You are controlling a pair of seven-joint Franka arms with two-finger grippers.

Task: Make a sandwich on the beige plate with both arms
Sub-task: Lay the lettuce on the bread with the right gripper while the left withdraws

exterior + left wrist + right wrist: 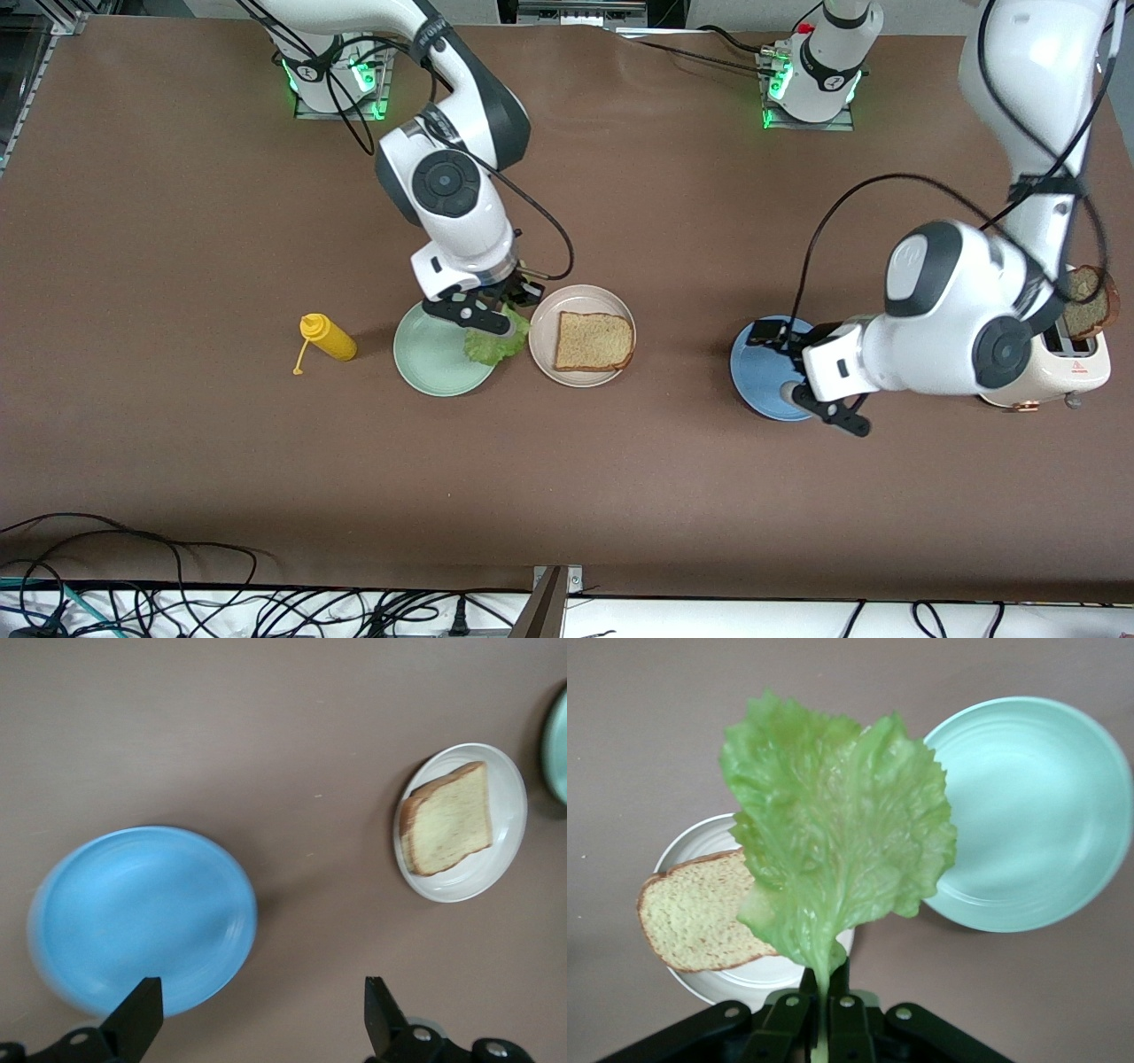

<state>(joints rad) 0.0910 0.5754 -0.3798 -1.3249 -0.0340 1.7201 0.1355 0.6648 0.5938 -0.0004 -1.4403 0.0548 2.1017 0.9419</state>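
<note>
A: Green lettuce leaf (837,828) was pinched by its stem in my right gripper (824,1005), jaws clamped tight on it. It hung over the gap between the mint plate (425,359) and the beige plate (582,335).

B: Where was the bread?

A: One toast slice (594,341) lay flat in the beige plate, toward the rim on the left arm's side. A second slice (1088,301) stuck up out of the toaster (1076,363) at the left arm's edge of the table.

B: And the left gripper (261,1014)?

A: Jaws spread wide, nothing in them, over the blue plate's (757,377) rim. That plate looked bare. I judged that arm was moving.

B: How would you land the leaf well?

A: I'd carry it sideways until the broad part sat over the slice's middle, lower it low enough that the leaf draped on the crumb, then release. Letting go high risked it curling off onto the plate rim or the table. Mustard bottle (330,338) lay near the mint plate, well clear.
</note>
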